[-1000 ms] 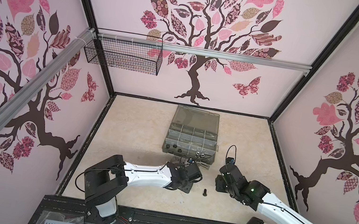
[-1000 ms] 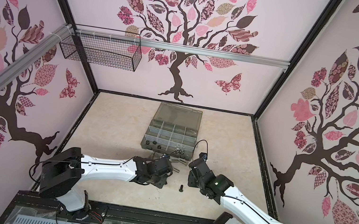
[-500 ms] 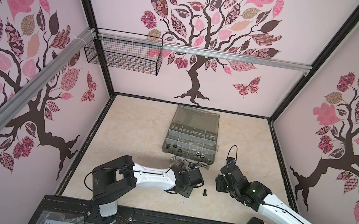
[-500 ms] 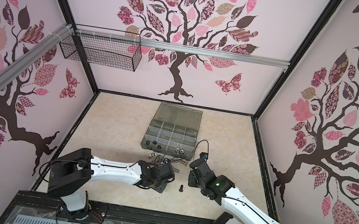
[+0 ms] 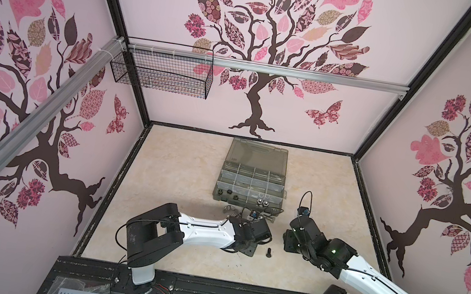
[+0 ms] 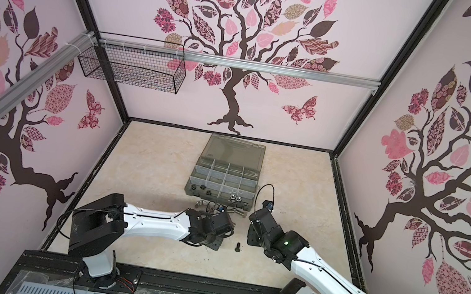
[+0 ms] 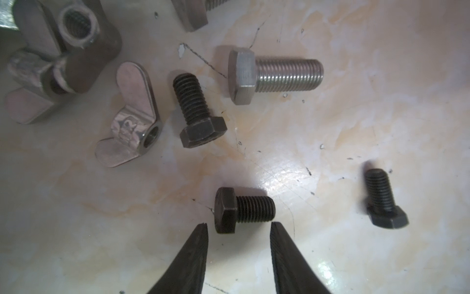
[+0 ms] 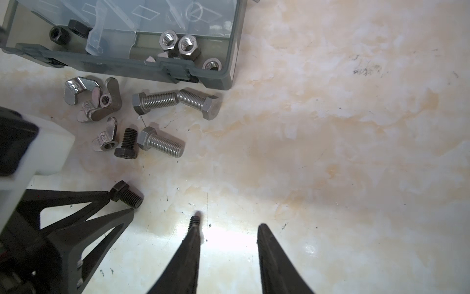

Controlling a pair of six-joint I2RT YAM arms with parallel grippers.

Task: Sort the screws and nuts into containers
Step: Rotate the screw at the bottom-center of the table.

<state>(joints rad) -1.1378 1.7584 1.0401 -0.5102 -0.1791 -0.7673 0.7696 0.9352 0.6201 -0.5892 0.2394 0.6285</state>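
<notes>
One black screw (image 7: 244, 210) lies just ahead of the left gripper (image 7: 239, 225), its length spanning the part-open, empty jaws. The right gripper (image 8: 229, 222), likewise part-open and empty, sits farther off.

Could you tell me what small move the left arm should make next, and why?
Probably ease the left gripper forward a little, so its open fingers straddle the black bolt. The bolt lies on the table across the gap, just past the tips and not yet between the pads, so closing now would likely miss or clip it.
</notes>
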